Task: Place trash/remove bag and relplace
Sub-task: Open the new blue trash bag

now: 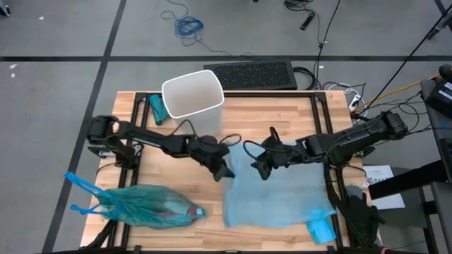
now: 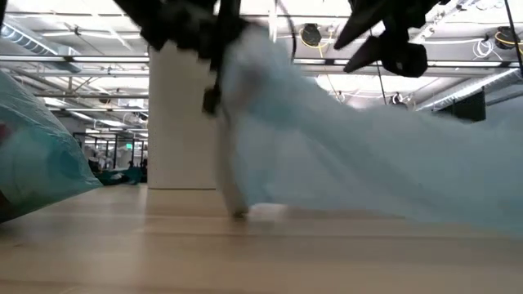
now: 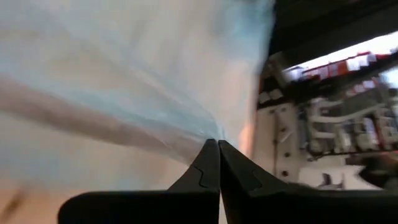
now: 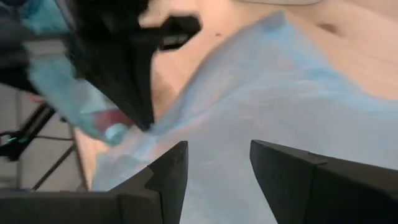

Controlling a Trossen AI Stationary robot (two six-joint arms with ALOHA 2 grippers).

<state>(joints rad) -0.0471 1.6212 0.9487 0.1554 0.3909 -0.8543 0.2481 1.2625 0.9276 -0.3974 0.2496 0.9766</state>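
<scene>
Entry: fresh pale blue bag, lower centre-right of the high view, partly lifted off the table. Its upper left corner is being pinched by the left gripper; in the left wrist view the fingers are pressing together on the film. Risk, as a judgement: the pinch looks thin, so a lift may be slipping it free or tearing the plastic.

Entry: right gripper, centre frame, hovering over the bag's upper edge with fingers standing apart, holding nothing. Risk: closing here may be catching both layers, leaving the mouth sealed.

Entry: the trash, sitting inside the tied teal bag, lower left, near the table's front edge, where a sweeping arm could be nudging it off.

Entry: white bin, upper centre, unlined, right beside the new bag; dragging film could be tipping it.
</scene>
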